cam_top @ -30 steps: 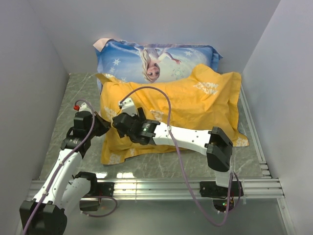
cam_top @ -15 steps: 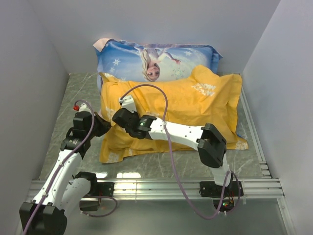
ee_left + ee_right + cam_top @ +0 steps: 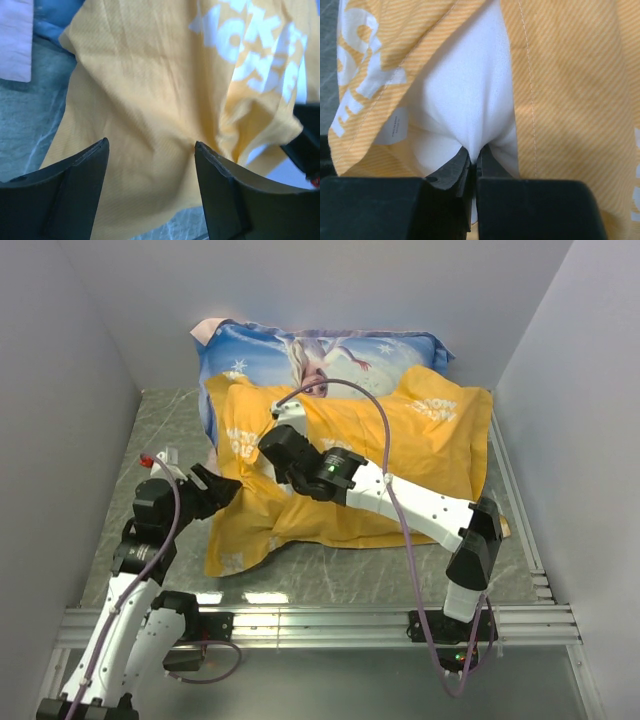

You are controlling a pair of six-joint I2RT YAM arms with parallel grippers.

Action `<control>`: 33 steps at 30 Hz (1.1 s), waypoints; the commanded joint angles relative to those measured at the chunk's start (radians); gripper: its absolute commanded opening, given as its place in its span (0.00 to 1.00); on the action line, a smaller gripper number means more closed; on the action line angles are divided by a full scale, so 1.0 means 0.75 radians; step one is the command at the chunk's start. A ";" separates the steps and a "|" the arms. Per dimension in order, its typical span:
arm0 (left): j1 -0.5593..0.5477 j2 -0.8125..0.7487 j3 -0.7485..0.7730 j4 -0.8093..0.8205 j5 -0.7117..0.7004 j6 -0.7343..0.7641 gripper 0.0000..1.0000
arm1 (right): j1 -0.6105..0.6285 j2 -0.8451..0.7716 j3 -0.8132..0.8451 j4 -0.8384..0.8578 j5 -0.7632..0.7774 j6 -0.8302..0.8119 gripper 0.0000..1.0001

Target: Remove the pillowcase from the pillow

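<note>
The yellow-orange pillowcase with white lettering lies rumpled across the table, its left part bunched and folded over. In the right wrist view the white pillow bulges out of the pillowcase's opening, a small white tag at its edge. My right gripper is shut on a pinch of that white pillow fabric; from above it sits over the case's upper left part. My left gripper stands open at the case's left edge, the yellow fabric beyond its jaws, nothing between them.
A light blue Elsa-print pillow leans against the back wall behind the case. White walls close in on the left, back and right. Grey marbled tabletop shows at the left; an aluminium rail runs along the near edge.
My right gripper shut on the white pillow and moved back and right with it. My left gripper opened and let go of the pillowcase, whose left part bunched up.
</note>
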 commanded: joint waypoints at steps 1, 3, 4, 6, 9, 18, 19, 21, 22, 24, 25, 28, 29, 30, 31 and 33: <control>-0.005 -0.082 0.006 -0.018 0.092 0.019 0.75 | -0.086 -0.097 0.149 0.004 0.190 -0.063 0.00; -0.005 -0.145 0.000 -0.014 0.131 -0.005 0.76 | -0.102 -0.095 0.194 -0.016 0.180 -0.071 0.00; -0.007 -0.160 0.010 -0.028 0.131 -0.003 0.77 | -0.108 -0.089 0.245 -0.027 0.184 -0.083 0.00; -0.007 -0.180 0.031 -0.095 0.133 0.036 0.78 | -0.125 -0.086 0.286 -0.063 0.182 -0.089 0.00; -0.033 -0.193 0.043 -0.122 0.152 0.036 0.78 | -0.149 -0.115 0.311 -0.061 0.156 -0.104 0.00; -0.035 -0.279 0.014 -0.116 0.182 -0.011 0.68 | -0.200 -0.185 0.360 -0.086 0.139 -0.114 0.00; -0.035 -0.273 0.014 -0.106 0.188 -0.025 0.63 | -0.204 -0.203 0.354 -0.084 0.141 -0.116 0.00; -0.035 -0.252 0.020 -0.094 0.178 -0.036 0.39 | -0.202 -0.221 0.347 -0.078 0.147 -0.116 0.00; -0.035 -0.246 0.035 -0.100 0.166 -0.042 0.30 | -0.208 -0.234 0.343 -0.082 0.149 -0.116 0.00; -0.035 -0.234 0.065 -0.146 0.075 -0.050 0.07 | -0.211 -0.252 0.337 -0.086 0.157 -0.120 0.00; -0.035 -0.236 0.076 -0.161 0.037 -0.058 0.02 | -0.213 -0.272 0.313 -0.084 0.157 -0.122 0.00; -0.035 -0.213 0.106 -0.251 -0.142 -0.099 0.01 | -0.233 -0.352 0.217 -0.059 0.141 -0.104 0.00; -0.035 -0.199 0.114 -0.271 -0.185 -0.111 0.01 | -0.257 -0.377 0.188 -0.037 0.131 -0.098 0.00; -0.035 -0.166 0.125 -0.300 -0.275 -0.124 0.01 | -0.268 -0.438 0.123 -0.023 0.103 -0.088 0.00; -0.035 -0.152 0.125 -0.308 -0.290 -0.142 0.01 | -0.280 -0.469 0.096 -0.006 0.092 -0.083 0.00; -0.033 -0.107 0.115 -0.308 -0.394 -0.156 0.00 | -0.325 -0.528 0.051 0.002 0.076 -0.071 0.00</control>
